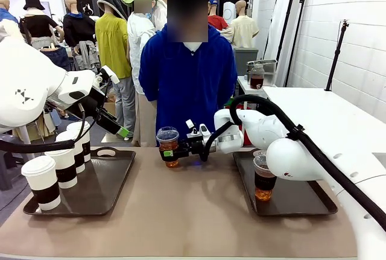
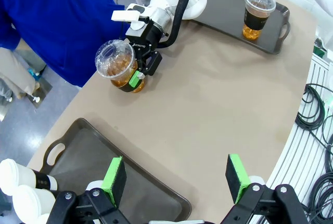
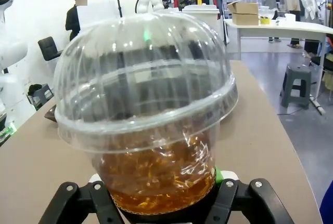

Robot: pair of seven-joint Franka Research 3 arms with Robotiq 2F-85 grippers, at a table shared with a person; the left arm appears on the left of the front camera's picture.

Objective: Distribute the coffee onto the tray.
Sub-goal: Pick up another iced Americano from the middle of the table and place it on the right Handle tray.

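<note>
- Nearest on the left tray (image 1: 123,169), four white lidded cups with brown sleeves stand in a cluster, the closest one (image 1: 42,181) at the tray's front corner.
- The left gripper (image 2: 177,180) hangs above that tray's inner edge with its green pads spread wide and nothing between them.
- On the right tray (image 1: 301,202) one clear cup of amber drink (image 1: 263,177) stands upright near the inner side.
- Farther across the tan table (image 1: 193,212), the right gripper (image 1: 174,153) pinches the second dome-lidded cup (image 1: 168,145) at its lower body, between the two trays.
- Beyond the table's far edge stands a person in a blue top (image 1: 188,79).
</note>
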